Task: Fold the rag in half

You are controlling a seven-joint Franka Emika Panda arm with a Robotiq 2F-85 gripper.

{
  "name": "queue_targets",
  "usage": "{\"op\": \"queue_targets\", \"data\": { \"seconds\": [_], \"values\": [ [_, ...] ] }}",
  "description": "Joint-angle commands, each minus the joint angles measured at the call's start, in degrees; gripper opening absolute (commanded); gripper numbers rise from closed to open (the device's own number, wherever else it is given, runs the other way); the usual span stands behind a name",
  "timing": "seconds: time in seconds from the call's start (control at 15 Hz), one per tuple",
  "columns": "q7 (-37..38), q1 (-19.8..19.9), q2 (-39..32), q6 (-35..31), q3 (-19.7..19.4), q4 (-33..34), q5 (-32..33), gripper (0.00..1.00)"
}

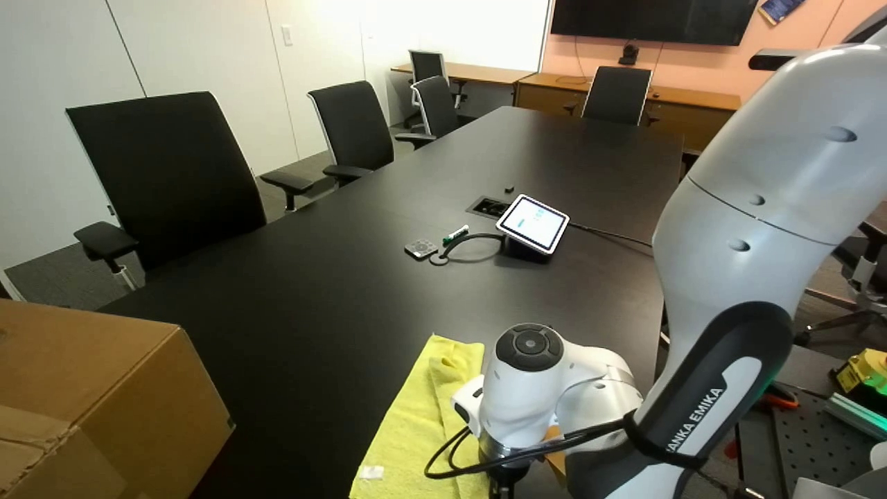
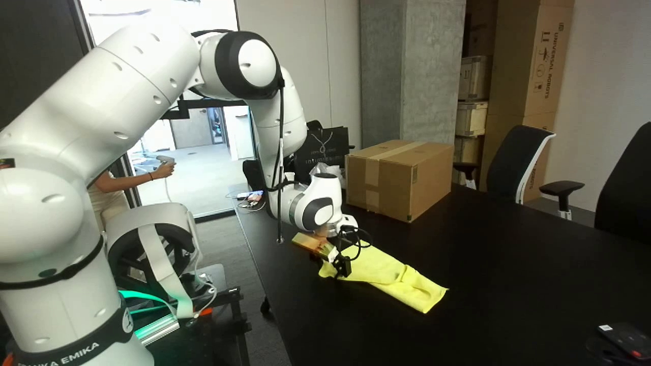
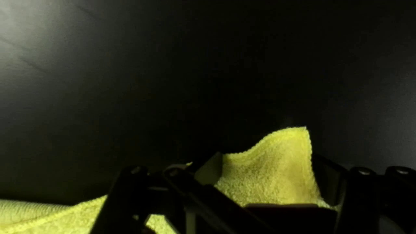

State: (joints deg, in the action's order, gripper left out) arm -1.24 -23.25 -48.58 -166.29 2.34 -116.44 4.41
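1 rag (image 1: 416,420), long axis ~twd tablet (image 1: 533,223)

Office, meeting-room type. Long black desk (image 1: 332,291), high-backed chairs (image 1: 170,177) with armrests along side, another at far end. Large dark screen (image 1: 644,17) on peach wall (image 1: 700,66), small camera-like device (image 1: 628,54) below. Tablet (image 1: 533,223) on stand beside desktop recess (image 1: 488,207), marker (image 1: 455,234) nearby. Low wooden cabinets (image 1: 547,97) at far wall. In an exterior view, concrete column (image 2: 432,66), tall carton (image 2: 544,56) printed "UNIVERSAL ROBOTS", bright passage (image 2: 196,188) outside.
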Motion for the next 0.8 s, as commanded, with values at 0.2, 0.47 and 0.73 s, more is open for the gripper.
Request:
{"op": "queue_targets", "data": {
  "seconds": [0.2,0.47,0.73],
  "values": [
    [1.74,-0.67,0.91,2.92,-1.45,0.03,2.63,0.06],
    [2.41,-0.97,3.40,3.62,-2.14,-1.24,3.78,0.00],
    [2.71,-0.83,4.74,4.09,-2.06,-1.34,4.09,0.04]
  ]
}}
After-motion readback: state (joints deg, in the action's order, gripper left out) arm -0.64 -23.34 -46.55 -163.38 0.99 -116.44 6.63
